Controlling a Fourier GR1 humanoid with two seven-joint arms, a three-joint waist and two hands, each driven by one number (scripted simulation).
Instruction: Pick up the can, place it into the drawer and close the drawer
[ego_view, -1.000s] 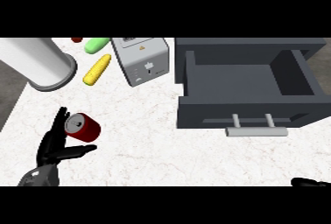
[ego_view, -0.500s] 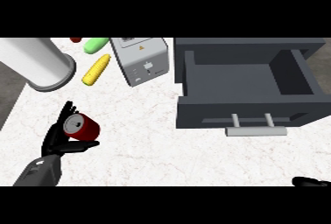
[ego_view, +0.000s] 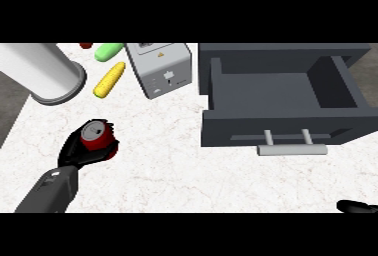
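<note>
Your left hand (ego_view: 73, 150) curled round the red can (ego_view: 96, 135) at near left, well apart from the open drawer (ego_view: 244, 127) at far right, your right hand (ego_view: 357, 206) at the near right edge, state you cannot tell

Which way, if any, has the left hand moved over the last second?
Yes. The left hand has shifted right and slightly up the view, toward the corn, and now curls round the can.

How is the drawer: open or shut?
Open. The drawer is pulled out, and its bare inside shows from above; the can is not in it.
</note>
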